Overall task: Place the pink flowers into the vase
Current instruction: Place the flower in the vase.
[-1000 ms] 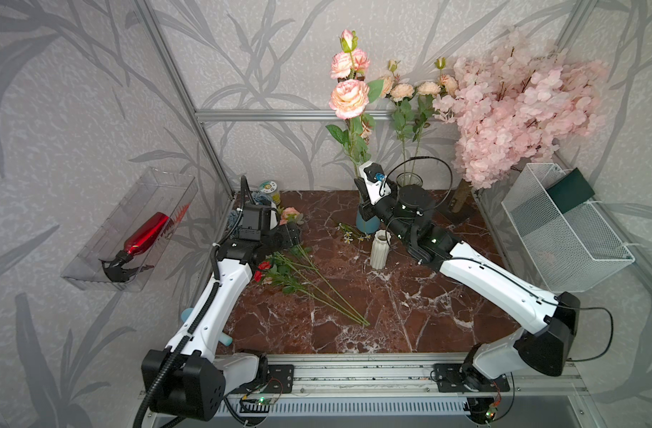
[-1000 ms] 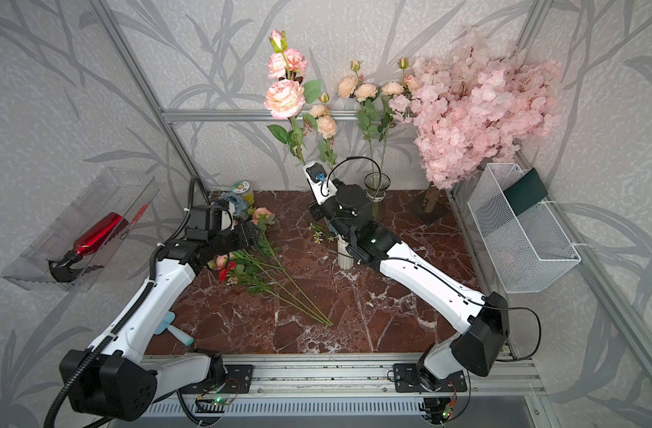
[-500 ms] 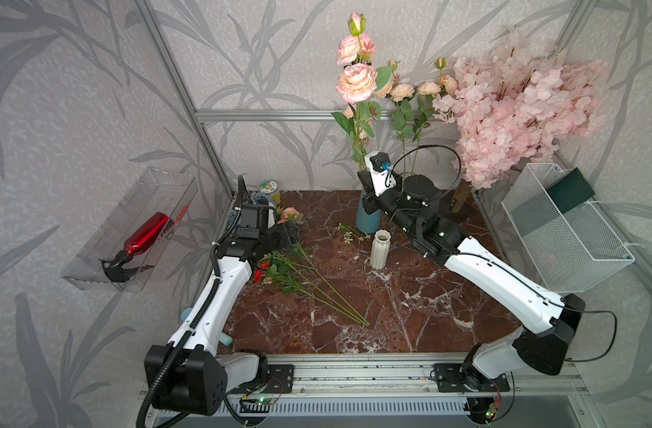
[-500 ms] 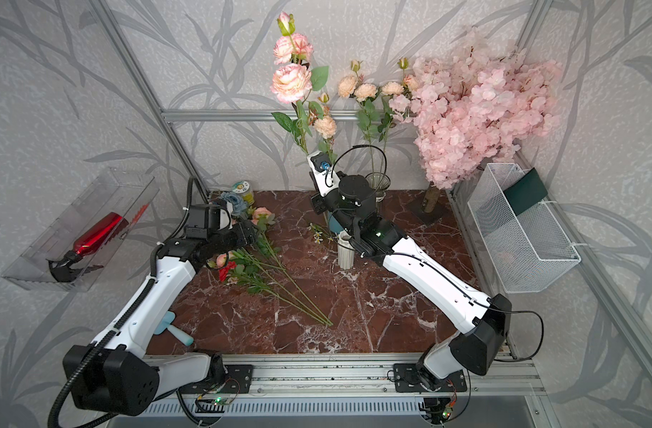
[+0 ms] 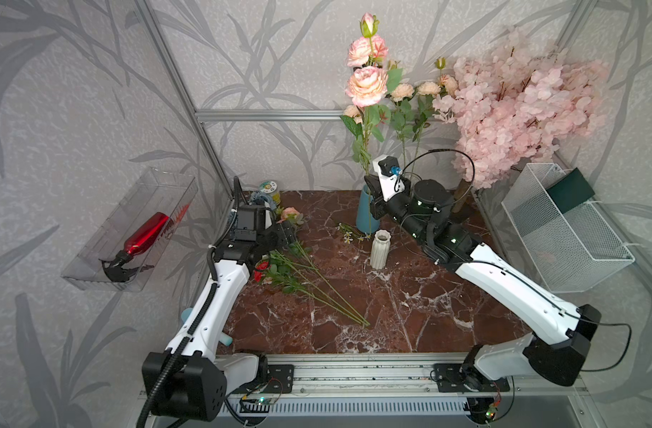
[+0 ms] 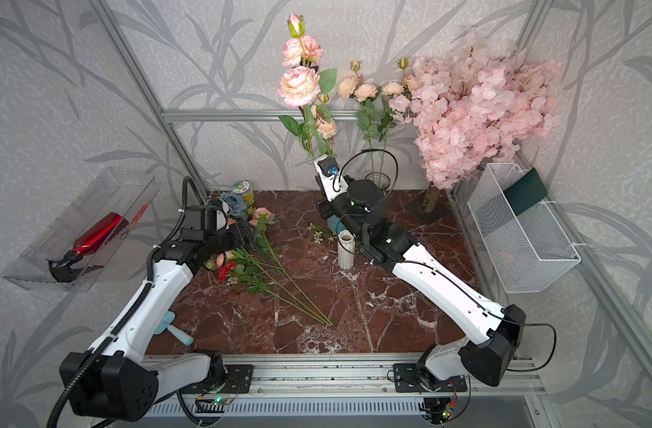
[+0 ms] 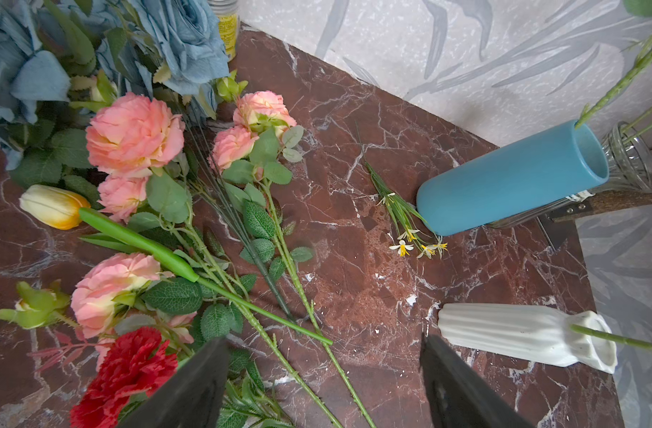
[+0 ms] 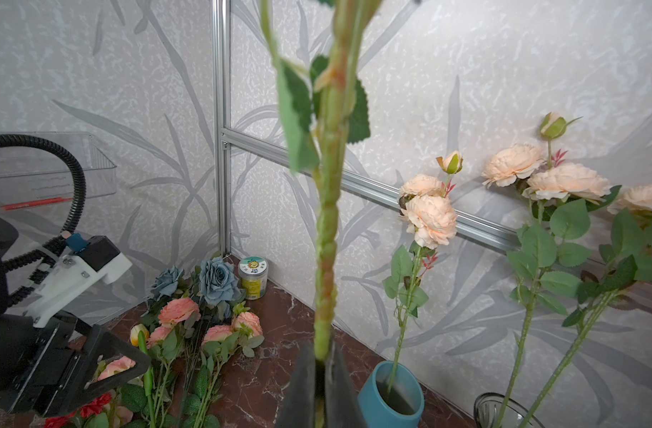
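Note:
My right gripper (image 8: 322, 355) is shut on the thin green stem (image 8: 326, 222) of a tall pink flower (image 5: 366, 86), holding it upright beside the blue vase (image 5: 367, 213). The stem's lower end shows by the mouth of the white ribbed vase (image 7: 524, 333); I cannot tell whether it is inside. The blue vase (image 8: 391, 396) holds one peach stem. More pink flowers (image 7: 133, 135) lie on the marble at the left. My left gripper (image 7: 323, 342) hovers open over their stems, holding nothing. In both top views the right gripper (image 6: 319, 185) is at the back.
Among the lying stems are blue-grey flowers (image 7: 183, 40), a red carnation (image 7: 128, 367) and a yellow tulip (image 7: 52, 205). A glass vase (image 6: 376, 181) with peach blooms, a pink blossom tree (image 5: 513, 103) and a wire basket (image 5: 561, 229) stand at the back right.
The right gripper has carried the upright pink flower a little to the right, toward the back wall. The left arm has barely moved.

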You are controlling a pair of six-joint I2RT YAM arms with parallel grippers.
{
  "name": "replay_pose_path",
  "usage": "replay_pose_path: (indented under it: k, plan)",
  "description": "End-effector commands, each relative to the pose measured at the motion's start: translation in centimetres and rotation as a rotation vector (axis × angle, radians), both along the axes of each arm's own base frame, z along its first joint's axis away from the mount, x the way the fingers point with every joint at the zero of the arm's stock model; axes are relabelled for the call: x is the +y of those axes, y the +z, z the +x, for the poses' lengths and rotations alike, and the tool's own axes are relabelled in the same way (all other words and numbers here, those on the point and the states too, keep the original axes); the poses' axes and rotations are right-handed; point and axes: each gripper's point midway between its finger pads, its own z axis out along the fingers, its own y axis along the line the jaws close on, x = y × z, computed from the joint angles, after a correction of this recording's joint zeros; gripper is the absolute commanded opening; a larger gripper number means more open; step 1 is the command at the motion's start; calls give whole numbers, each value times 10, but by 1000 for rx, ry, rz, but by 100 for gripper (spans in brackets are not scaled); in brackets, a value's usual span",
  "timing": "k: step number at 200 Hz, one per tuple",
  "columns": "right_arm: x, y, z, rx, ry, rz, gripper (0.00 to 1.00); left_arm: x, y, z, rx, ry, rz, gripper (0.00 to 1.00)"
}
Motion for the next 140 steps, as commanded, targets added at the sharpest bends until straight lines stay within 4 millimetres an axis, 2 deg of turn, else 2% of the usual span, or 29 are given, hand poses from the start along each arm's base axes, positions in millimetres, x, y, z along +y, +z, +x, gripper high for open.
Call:
replay_pose_path:
  k: [1,22,59,93,123,140]
  plan:
    - [-4,11,-2,-41,-1,14,0,3,6,0,-41,3,9,83]
    - [0,12,-1,-42,15,13,0,-1,0,4,-25,-19,-14,83]
    - [-5,11,2,-52,5,27,0,-10,-4,6,-20,-50,-64,83]
    - [-2,12,0,-30,24,43,0,-9,-10,6,-7,-55,-56,83]
    - [-3,9,-2,-36,28,51,0,-18,0,5,-27,-87,-102,82]
    - [-5,6,-1,-35,14,44,0,-16,5,2,-41,-79,-95,83]
